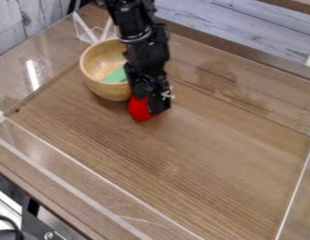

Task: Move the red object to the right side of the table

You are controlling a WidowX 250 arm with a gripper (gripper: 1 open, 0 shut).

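The red object is a small bright red toy lying on the brown wood-grain table just right of the wooden bowl. My black gripper has come down over it, with the fingers open and straddling the toy's upper part. The toy's top is hidden behind the fingers, so only small tips of its green leaves show. Whether the fingers touch it I cannot tell.
A light tan wooden bowl holding a flat green piece stands at the back left, close beside the gripper. A clear plastic rim runs along the table's edges. The tabletop stretches to the right and front.
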